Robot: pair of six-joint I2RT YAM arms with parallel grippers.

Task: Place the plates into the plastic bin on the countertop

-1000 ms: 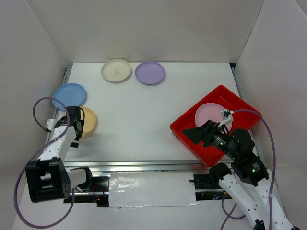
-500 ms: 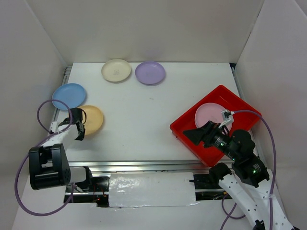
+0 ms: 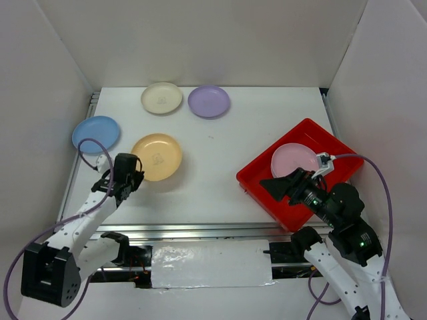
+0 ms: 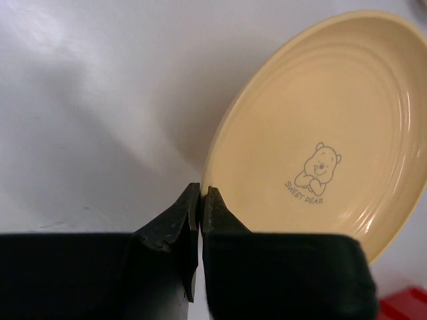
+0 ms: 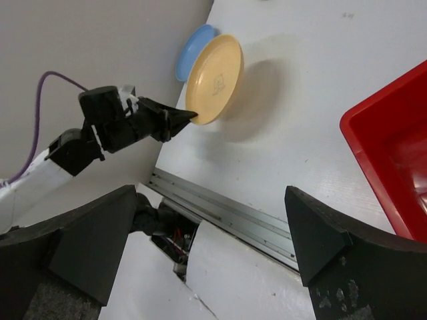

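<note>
My left gripper (image 3: 135,175) (image 4: 201,193) is shut on the near rim of the yellow-orange plate (image 3: 157,156) (image 4: 320,127) (image 5: 215,77), which hangs tilted above the countertop (image 3: 220,160), casting a shadow. The red plastic bin (image 3: 330,143) (image 5: 393,133) sits at the right with a pink plate (image 3: 293,160) inside. My right gripper (image 3: 283,185) (image 5: 210,230) hovers open over the bin's near-left side, holding nothing. The blue plate (image 3: 96,133) (image 5: 189,52) lies at the left edge. The cream plate (image 3: 161,97) and purple plate (image 3: 209,101) lie at the back.
A metal rail (image 3: 200,230) runs along the near edge of the countertop. White walls close in the left, back and right sides. Purple cables trail from both arms, one (image 3: 373,193) beside the bin.
My left gripper closed on the yellow-orange plate's rim, then lifted it and carried it right, away from the blue plate. The right arm barely shifted.
</note>
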